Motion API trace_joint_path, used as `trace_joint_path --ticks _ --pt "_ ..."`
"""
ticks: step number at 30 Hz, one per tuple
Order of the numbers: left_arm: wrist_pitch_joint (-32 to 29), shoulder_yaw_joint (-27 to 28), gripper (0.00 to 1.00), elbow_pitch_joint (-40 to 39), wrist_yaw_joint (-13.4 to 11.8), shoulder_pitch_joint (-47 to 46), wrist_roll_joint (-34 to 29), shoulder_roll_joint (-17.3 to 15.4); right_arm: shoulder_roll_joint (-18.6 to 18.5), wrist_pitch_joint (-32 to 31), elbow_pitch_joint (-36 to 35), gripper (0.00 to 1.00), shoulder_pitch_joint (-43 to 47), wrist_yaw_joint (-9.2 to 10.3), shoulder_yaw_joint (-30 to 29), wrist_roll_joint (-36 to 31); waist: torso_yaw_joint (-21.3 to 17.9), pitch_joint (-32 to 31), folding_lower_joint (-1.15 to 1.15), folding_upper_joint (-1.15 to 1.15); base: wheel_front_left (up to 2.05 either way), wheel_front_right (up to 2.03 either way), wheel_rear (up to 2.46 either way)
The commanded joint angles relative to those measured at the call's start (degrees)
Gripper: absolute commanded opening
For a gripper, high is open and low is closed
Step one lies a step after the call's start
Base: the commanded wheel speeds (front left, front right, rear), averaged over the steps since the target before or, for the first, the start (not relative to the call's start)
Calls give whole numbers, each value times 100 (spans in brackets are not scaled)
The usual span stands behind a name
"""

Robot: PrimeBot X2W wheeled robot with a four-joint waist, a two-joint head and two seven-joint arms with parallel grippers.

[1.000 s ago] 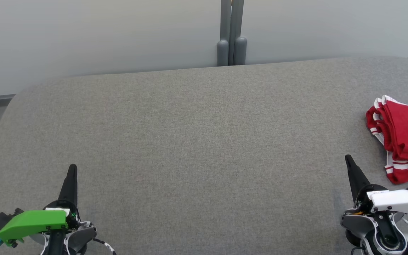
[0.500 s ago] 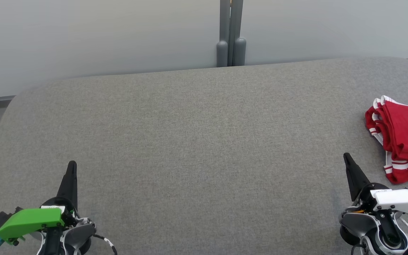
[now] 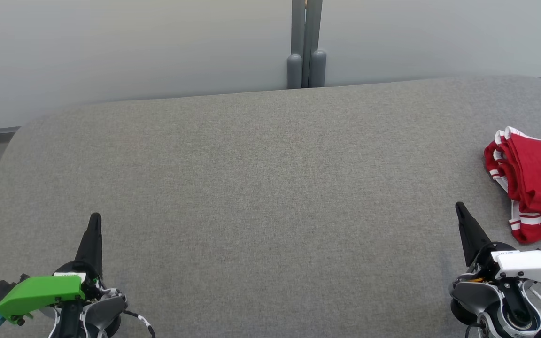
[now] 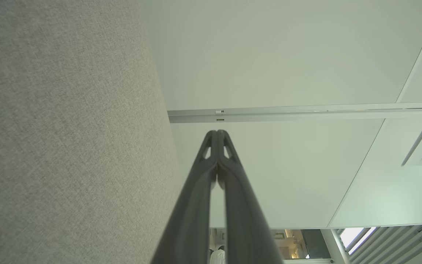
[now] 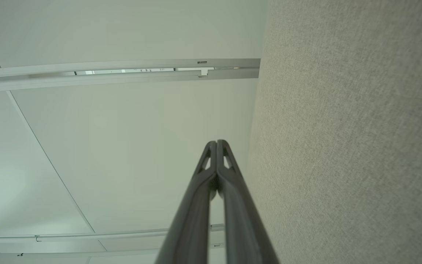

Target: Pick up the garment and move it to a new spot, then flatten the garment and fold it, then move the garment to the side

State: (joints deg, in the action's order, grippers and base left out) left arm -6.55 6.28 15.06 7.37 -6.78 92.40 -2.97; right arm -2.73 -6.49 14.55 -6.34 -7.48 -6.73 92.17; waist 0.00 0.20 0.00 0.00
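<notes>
Two grippers sit nearest in the head view, one at each lower corner, both over the single grey fabric surface [image 3: 270, 188]. At the left, the left gripper [image 3: 95, 220] rises from behind one green cover [image 3: 40, 291], its two dark fingers pressed together into one point with nothing between them. The left wrist view shows those fingers [image 4: 196, 205] meeting at the tips, with the surface running along that view's left side. At the right, the right gripper [image 3: 460, 210] rises from behind one white cover [image 3: 529, 265], likewise pressed together and holding nothing. In the right wrist view its two fingers [image 5: 196, 205] touch at the tips beside the surface. Just beyond this gripper and further right lies one garment [image 3: 538, 178], red with white striped trim. It is folded in a compact stack on the surface at its right side, near the gripper but apart from it, and cut off by the picture's right edge. The wide middle of the surface stretches back to a rounded far edge. Behind that edge stands one pale wall [image 3: 111, 47] and one grey post [image 3: 305, 42] with two rounded caps at its foot.
</notes>
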Motion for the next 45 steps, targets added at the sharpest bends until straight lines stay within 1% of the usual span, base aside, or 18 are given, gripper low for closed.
trace_joint_path --ticks 1,45 --pt "-28 25 0 -17 22 -75 1 1 -28 -7 -18 0 -64 -2 5 32 0 0 0 0 0 0 0" --pt "-28 32 0 -18 22 -76 -12 7 -28 -6 -18 0 -63 -2 5 33 0 0 0 0 0 0 0"
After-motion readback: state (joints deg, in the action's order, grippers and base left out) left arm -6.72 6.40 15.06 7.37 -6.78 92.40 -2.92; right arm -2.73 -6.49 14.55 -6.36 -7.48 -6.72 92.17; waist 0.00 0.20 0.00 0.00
